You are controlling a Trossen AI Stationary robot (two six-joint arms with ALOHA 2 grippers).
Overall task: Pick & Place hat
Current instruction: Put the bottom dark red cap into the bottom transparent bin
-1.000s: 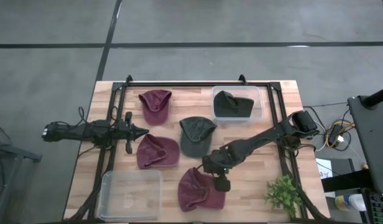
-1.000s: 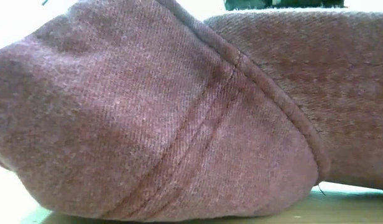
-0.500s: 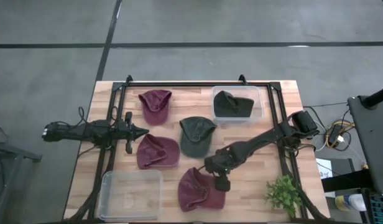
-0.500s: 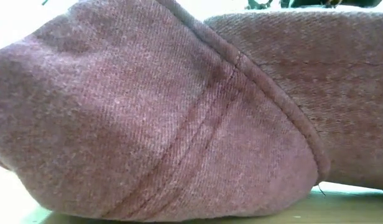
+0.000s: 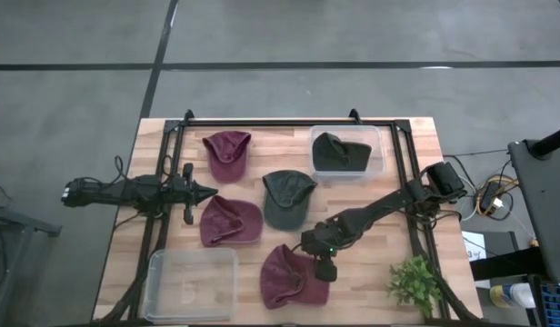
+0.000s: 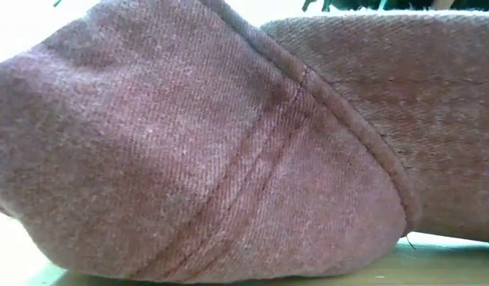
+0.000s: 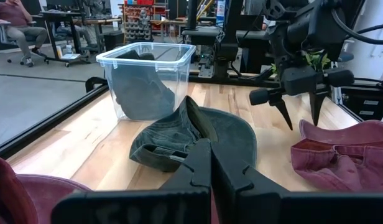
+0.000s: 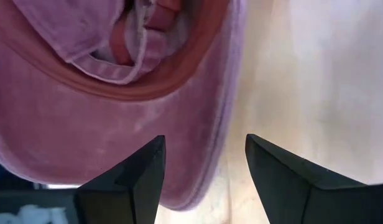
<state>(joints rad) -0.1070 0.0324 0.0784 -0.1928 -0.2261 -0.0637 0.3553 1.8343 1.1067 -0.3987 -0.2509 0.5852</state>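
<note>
Three maroon hats lie on the table: one near the near edge (image 5: pixel 289 278), one at mid-left (image 5: pixel 231 222), one at the far side (image 5: pixel 227 153). A dark green hat (image 5: pixel 287 198) lies in the middle. My right gripper (image 5: pixel 322 265) is open and points down over the near maroon hat's brim (image 8: pixel 179 124); one finger stands above the brim, the other above bare wood. The left wrist view shows that gripper (image 7: pixel 301 118) just over the hat (image 7: pixel 347 155). My left gripper (image 5: pixel 207 192) is shut and waits at the table's left, beside the mid-left hat.
A clear bin (image 5: pixel 346 153) at the far right holds a dark hat. An empty clear bin (image 5: pixel 191 282) sits at the near left. A small green plant (image 5: pixel 415 283) stands at the near right corner. A black frame (image 5: pixel 271 122) rims the table. The near maroon hat (image 6: pixel 229 143) fills the low view.
My right gripper has edged a little toward the table's near edge, over the near maroon hat's brim, and has stayed open. The hats have kept their places.
</note>
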